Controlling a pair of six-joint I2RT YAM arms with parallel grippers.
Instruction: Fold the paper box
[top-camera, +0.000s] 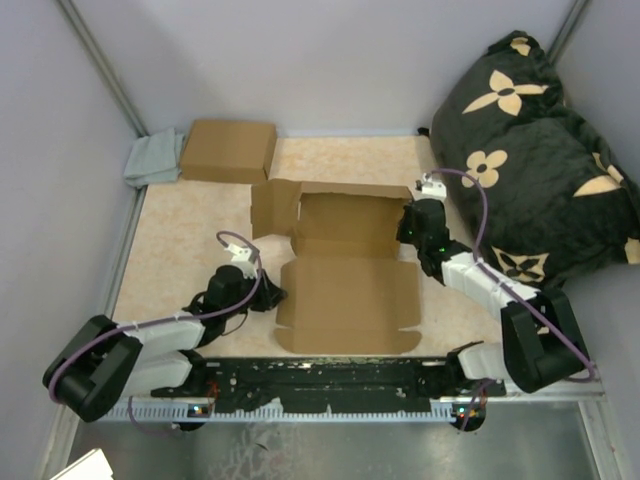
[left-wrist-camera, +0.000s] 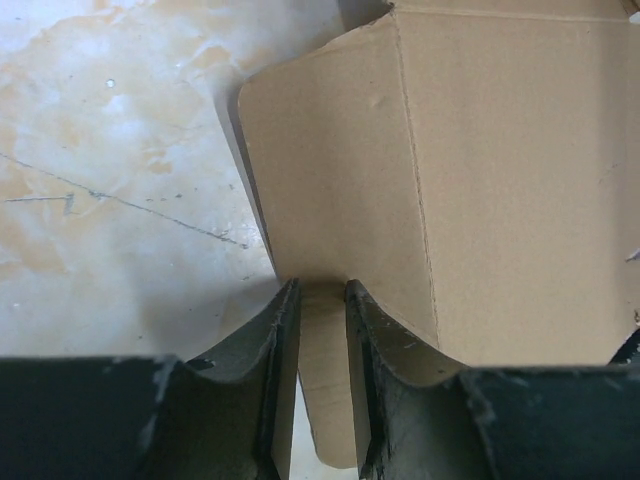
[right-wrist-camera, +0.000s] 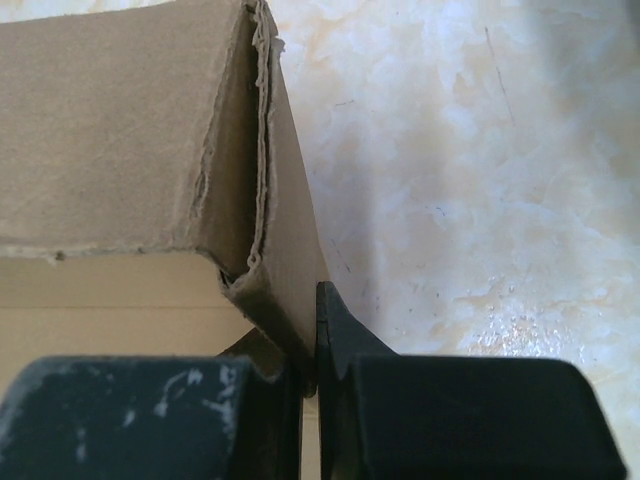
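The paper box (top-camera: 345, 290) lies in the middle of the table, its big front panel flat and its back part raised into walls. My left gripper (top-camera: 266, 295) is at the left edge of the front panel. In the left wrist view the fingers (left-wrist-camera: 322, 290) stand a little apart over a rounded side flap (left-wrist-camera: 330, 180), which passes under them and is not pinched. My right gripper (top-camera: 408, 228) is at the box's right wall. In the right wrist view it (right-wrist-camera: 312, 300) is shut on the folded cardboard wall (right-wrist-camera: 285, 230).
A smooth closed brown carton (top-camera: 229, 151) lies at the back left, beside a grey cloth (top-camera: 153, 160). A black cushion with tan flowers (top-camera: 530, 150) fills the back right corner. Grey walls enclose the marbled table (top-camera: 190, 230).
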